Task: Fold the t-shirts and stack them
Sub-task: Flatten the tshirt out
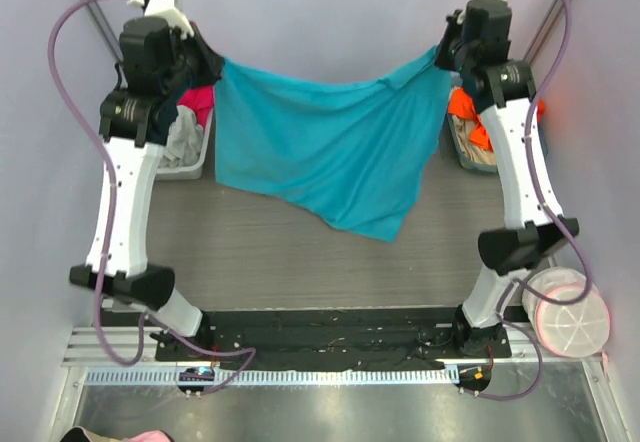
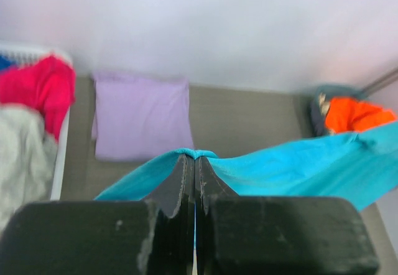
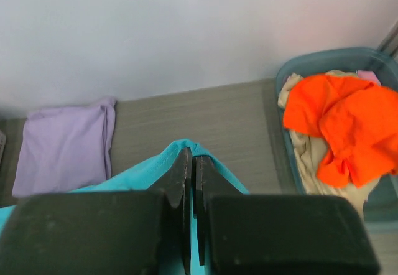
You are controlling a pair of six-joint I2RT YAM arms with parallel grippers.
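Top external: left tool point(image 2: 194, 163) and right tool point(image 3: 189, 163) clamp teal t-shirt point(image 1: 330, 152); right bin point(image 3: 329, 54) holds orange garment point(image 3: 342, 122); left bin point(image 2: 61, 163) holds red garment point(image 2: 37, 91).

Orange garment point(image 3: 339, 125) in teal bin point(image 3: 329, 55); red garment point(image 2: 34, 91) touching grey garment point(image 2: 22, 157).

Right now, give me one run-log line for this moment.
left gripper: shut on teal t-shirt | right gripper: shut on teal t-shirt | teal t-shirt: stretched between them | lavender t-shirt: folded on table
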